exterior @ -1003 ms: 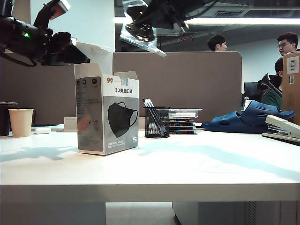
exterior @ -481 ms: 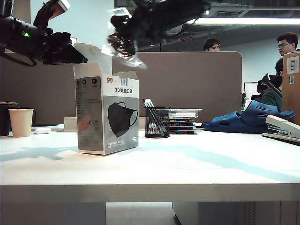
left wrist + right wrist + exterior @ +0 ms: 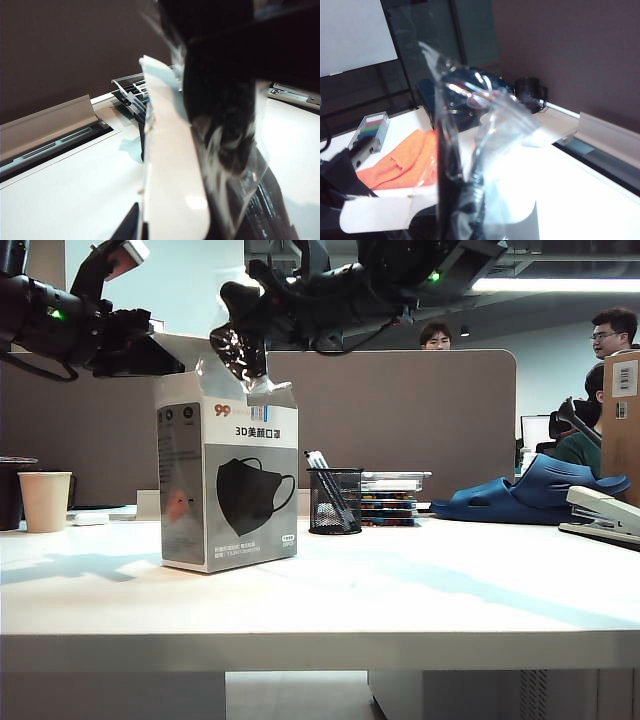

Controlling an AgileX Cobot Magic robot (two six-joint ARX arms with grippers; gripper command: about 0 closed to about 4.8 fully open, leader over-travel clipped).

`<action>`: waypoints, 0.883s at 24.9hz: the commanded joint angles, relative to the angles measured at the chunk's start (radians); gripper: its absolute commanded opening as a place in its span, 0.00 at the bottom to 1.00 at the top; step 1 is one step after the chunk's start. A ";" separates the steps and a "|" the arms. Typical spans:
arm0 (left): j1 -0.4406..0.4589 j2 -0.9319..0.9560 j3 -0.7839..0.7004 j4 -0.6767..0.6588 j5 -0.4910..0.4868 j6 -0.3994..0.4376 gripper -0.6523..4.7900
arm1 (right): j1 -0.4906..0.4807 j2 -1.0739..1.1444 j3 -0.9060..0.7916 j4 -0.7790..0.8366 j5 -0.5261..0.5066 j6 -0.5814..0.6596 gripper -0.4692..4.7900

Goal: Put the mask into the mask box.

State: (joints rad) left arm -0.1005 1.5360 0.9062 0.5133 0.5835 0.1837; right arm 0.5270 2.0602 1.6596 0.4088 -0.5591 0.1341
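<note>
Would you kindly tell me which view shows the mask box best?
The exterior view: the whole mask box stands there, printed front visible. The left wrist view shows only one white flap; the right wrist view shows flaps behind the mask.

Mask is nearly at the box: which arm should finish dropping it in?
Right. The right gripper holds the mask just above the open box. The left gripper is shut on the box's top flap, holding it open.

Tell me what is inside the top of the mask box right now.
The wrapped mask, held by the right gripper, hangs at the mask box opening, its lower edge among the flaps. The left gripper pinches one flap. The carton's walls hide its interior.
</note>
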 commanded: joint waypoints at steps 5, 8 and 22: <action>0.000 -0.002 0.003 0.011 0.006 -0.001 0.11 | 0.022 0.032 0.002 0.087 -0.030 0.001 0.08; 0.000 -0.002 0.003 0.012 0.008 -0.001 0.11 | 0.042 0.050 0.002 0.099 -0.016 -0.007 0.08; 0.001 -0.002 0.003 0.028 0.003 -0.001 0.11 | 0.047 0.099 0.002 -0.180 0.007 -0.086 0.08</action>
State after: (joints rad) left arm -0.0998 1.5375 0.9062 0.5198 0.5766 0.1837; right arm 0.5728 2.1620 1.6619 0.2951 -0.5606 0.0536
